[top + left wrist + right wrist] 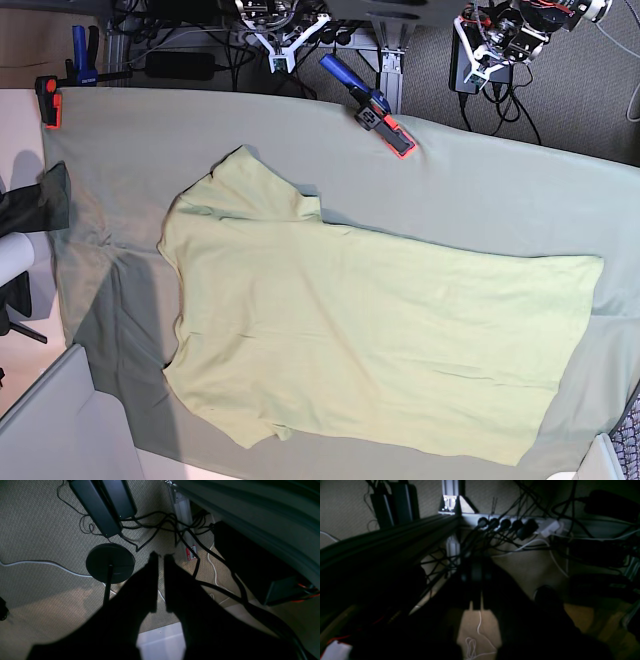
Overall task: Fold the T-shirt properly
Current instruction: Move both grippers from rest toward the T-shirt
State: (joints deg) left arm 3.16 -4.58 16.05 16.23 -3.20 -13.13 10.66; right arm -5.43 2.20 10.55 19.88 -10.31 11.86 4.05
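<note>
The T-shirt (pixel 370 330) lies spread across the grey cloth (pixel 440 190), occupying the near and middle parts of the base view. Its surface is largely flat; the far left part is raised in loose folds, and the near left edge is uneven, with a small point turned out.

Beyond the T-shirt's far edge, roughly above its middle in the base view, lies a blue, black and red object (pixel 369 105), apart from the garment.

Farther beyond the T-shirt, a little left of the view's centre, the right gripper (pixel 478 555) is positioned clear of the fabric, fingers together. The left gripper (pixel 161 556) is likewise beyond the T-shirt, toward the far right, not touching it; a narrow gap separates its fingers, with nothing clamped between them. Neither wrist view contains the T-shirt. The left one shows black cables (pixel 197 538) and a round black base (pixel 122 565) on the floor.
</note>
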